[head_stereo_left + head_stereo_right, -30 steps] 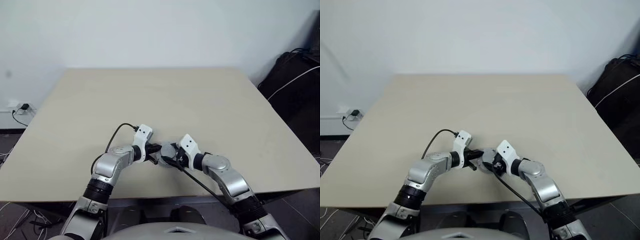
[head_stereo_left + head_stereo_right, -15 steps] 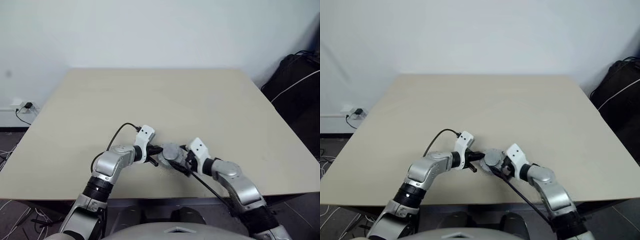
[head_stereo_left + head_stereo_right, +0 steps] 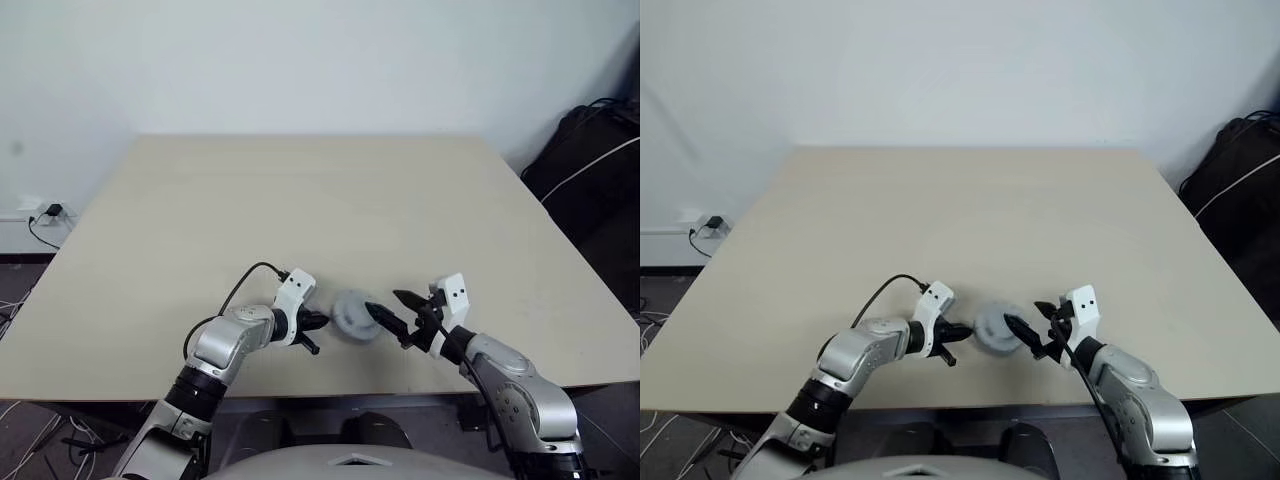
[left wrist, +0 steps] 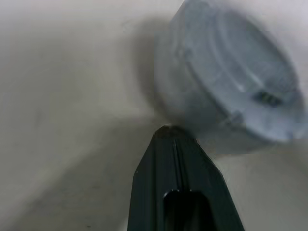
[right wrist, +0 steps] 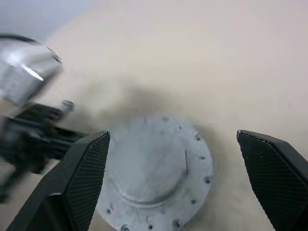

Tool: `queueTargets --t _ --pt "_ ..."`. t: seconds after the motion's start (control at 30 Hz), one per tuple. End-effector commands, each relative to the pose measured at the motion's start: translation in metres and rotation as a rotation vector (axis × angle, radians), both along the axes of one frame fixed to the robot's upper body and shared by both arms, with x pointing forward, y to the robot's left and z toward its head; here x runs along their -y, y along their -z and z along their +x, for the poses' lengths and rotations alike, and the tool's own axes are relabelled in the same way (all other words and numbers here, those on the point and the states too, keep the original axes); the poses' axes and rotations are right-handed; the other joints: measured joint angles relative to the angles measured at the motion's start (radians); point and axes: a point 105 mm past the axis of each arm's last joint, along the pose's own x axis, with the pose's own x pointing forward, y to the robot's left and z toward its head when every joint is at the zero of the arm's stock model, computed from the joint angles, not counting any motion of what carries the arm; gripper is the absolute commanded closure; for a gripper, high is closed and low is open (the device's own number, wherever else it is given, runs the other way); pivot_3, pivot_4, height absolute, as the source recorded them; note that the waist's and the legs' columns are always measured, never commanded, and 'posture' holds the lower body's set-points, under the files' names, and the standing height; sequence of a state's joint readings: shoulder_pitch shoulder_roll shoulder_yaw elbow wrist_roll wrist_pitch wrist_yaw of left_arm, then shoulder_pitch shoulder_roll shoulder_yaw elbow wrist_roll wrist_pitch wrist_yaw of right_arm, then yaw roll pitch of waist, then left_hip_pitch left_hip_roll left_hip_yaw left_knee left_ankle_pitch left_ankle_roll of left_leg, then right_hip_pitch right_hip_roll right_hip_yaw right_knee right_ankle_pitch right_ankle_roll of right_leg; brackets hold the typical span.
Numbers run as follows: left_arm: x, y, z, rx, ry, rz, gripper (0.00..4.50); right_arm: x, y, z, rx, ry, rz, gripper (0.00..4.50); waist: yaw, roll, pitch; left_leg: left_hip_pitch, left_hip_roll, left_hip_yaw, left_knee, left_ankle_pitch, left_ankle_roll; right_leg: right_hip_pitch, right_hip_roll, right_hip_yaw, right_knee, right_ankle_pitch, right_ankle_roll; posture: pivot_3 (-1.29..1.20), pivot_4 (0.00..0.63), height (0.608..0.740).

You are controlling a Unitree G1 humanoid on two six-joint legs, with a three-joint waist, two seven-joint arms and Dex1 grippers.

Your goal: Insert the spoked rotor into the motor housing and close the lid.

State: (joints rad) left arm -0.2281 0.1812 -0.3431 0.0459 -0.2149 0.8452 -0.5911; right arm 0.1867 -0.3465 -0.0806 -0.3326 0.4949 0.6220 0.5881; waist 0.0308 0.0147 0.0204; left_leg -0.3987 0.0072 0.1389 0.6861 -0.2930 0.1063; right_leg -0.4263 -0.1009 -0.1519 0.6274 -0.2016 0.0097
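The motor housing (image 3: pixel 353 317) stands on the table near its front edge, a squat grey cup (image 4: pixel 226 86). The lid (image 5: pixel 156 178) lies on top of it, smooth face up with a raised centre and small holes round the rim. The spoked rotor is hidden. My left gripper (image 3: pixel 320 321) is shut, its black fingers (image 4: pixel 175 159) tip-first just left of the housing wall and holding nothing. My right gripper (image 3: pixel 393 308) is open to the right of the housing and apart from it, its fingers (image 5: pixel 86 168) spread wide with nothing between them.
The beige table (image 3: pixel 300 200) stretches far behind the housing. A black bag (image 3: pixel 590 170) with a white cable sits off the table's right side. A wall socket with cables (image 3: pixel 45 212) is low on the left.
My right gripper has opened wide, let go of the housing and drawn back to the right. The left gripper has come down a little, still shut. The lidded housing stays on the table.
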Motion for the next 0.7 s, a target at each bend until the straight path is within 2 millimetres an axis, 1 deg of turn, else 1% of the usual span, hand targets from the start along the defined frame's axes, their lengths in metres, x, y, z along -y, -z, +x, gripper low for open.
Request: queueTargets --t 0.03,0.17,0.27,0.4,0.53,0.6,0.7 --pt "0.008 -0.012 0.005 0.046 0.023 -0.032 4.50 -0.011 -0.003 -0.001 0.014 -0.034 -0.009 0.02 0.000 0.000 0.000 0.000 0.000 0.000 0.000 -0.001 0.001 0.000 0.000 0.000 0.000 0.000 0.000 0.00 0.000 0.740" --pt "0.007 -0.014 0.007 0.056 0.025 -0.028 4.50 -0.016 0.002 -0.001 0.012 -0.056 -0.024 0.02 0.000 0.000 0.000 0.000 0.000 0.000 0.000 0.001 -0.002 0.000 0.000 0.000 0.000 0.000 0.000 0.00 0.000 0.740" --pt "0.004 -0.015 0.010 0.069 0.011 -0.022 4.50 -0.017 -0.001 0.000 0.025 -0.059 -0.012 0.02 0.000 0.000 0.001 -0.001 0.000 0.000 0.000 0.001 -0.002 0.000 0.000 0.000 0.000 0.000 0.000 0.00 0.000 0.740" --pt "-0.005 -0.019 0.020 0.111 -0.057 -0.017 4.50 -0.011 -0.003 0.002 0.039 -0.016 0.002 0.02 -0.002 0.000 0.001 0.000 0.000 0.000 0.000 0.001 -0.002 0.000 0.000 0.000 0.000 0.000 0.000 0.00 0.000 0.740" --pt "-0.011 -0.026 0.029 0.149 -0.118 -0.037 4.50 -0.005 -0.003 0.003 0.034 0.024 0.014 0.02 -0.002 0.000 0.001 0.000 0.000 0.000 0.000 0.001 -0.002 0.000 0.000 0.000 0.000 0.000 0.000 0.00 0.000 0.740" --pt "-0.010 -0.029 0.032 0.159 -0.133 -0.057 4.50 -0.004 -0.002 0.003 0.030 0.031 0.008 0.02 -0.002 0.000 0.001 0.000 0.000 0.000 0.000 0.001 -0.002 0.000 0.000 0.000 0.000 0.000 0.000 0.00 0.000 0.740" --pt "-0.002 -0.032 0.030 0.146 -0.111 -0.095 4.50 -0.003 -0.001 0.002 0.025 0.040 0.009 0.02 -0.002 0.000 0.001 0.000 0.000 0.000 0.000 0.001 -0.002 0.000 0.000 0.000 0.000 0.000 0.000 0.00 0.000 0.740"
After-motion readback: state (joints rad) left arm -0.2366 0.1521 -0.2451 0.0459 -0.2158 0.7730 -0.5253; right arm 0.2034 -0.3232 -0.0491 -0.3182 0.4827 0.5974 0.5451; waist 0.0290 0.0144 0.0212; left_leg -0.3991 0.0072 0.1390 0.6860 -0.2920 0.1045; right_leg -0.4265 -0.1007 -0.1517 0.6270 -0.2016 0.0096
